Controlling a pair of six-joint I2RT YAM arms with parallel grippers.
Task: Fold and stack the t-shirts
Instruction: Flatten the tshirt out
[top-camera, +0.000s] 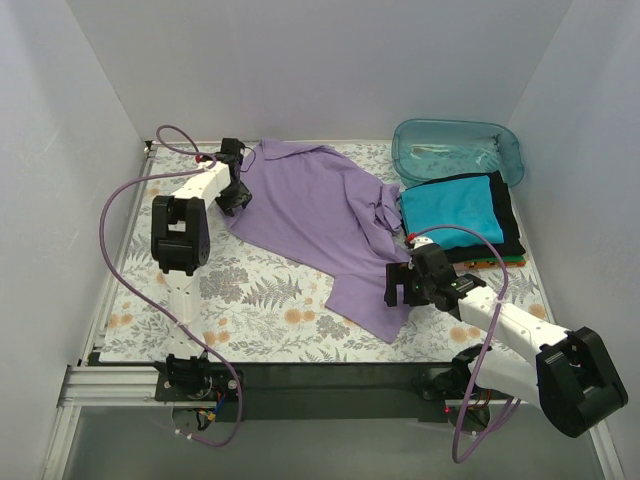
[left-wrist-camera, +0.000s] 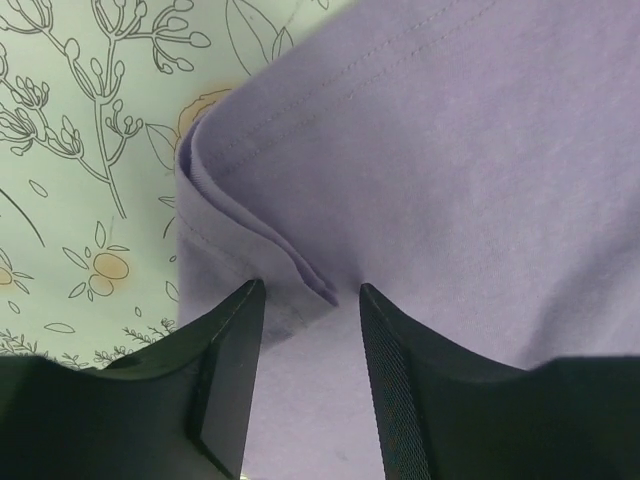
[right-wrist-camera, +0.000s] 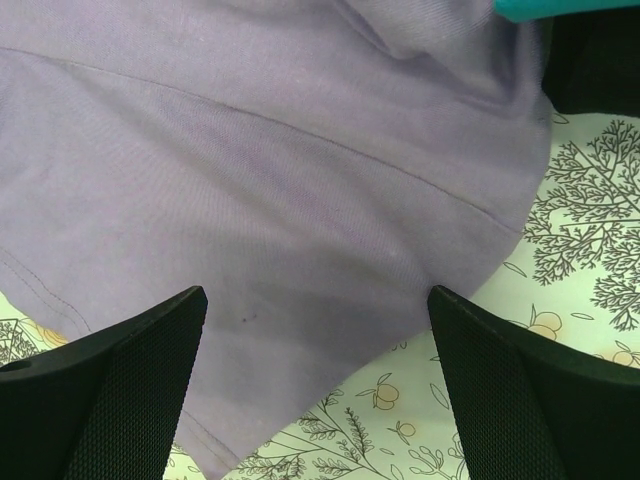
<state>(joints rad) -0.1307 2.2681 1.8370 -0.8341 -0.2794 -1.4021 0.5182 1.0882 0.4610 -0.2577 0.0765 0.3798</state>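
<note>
We see a lavender t-shirt (top-camera: 320, 225) lying unfolded and rumpled across the middle of the floral-print counter (top-camera: 260, 290), stretching from the far left toward the near right. The left hand (top-camera: 234, 196) is low at the shirt's far-left edge. Its wrist camera shows its two black fingers (left-wrist-camera: 232, 370) parted by a narrow gap, with a doubled-over hem (left-wrist-camera: 260, 235) running between the tips and nothing clamped. The right hand (top-camera: 400, 285) hangs over the shirt's near-right part, its fingers (right-wrist-camera: 120, 370) spread wide apart above flat purple cloth, with a strip of printed counter showing beneath.

On the right side of the counter we find a stack of folded shirts: a teal shirt (top-camera: 450, 205) on top, a black shirt (top-camera: 510, 228) under it, and an orange-red shirt (top-camera: 497, 262) showing only as a thin edge at the bottom. A bunched part of the lavender shirt reaches the stack's left side. A clear teal plastic tub (top-camera: 455, 150) stands just behind the stack, in the far-right corner.
</note>
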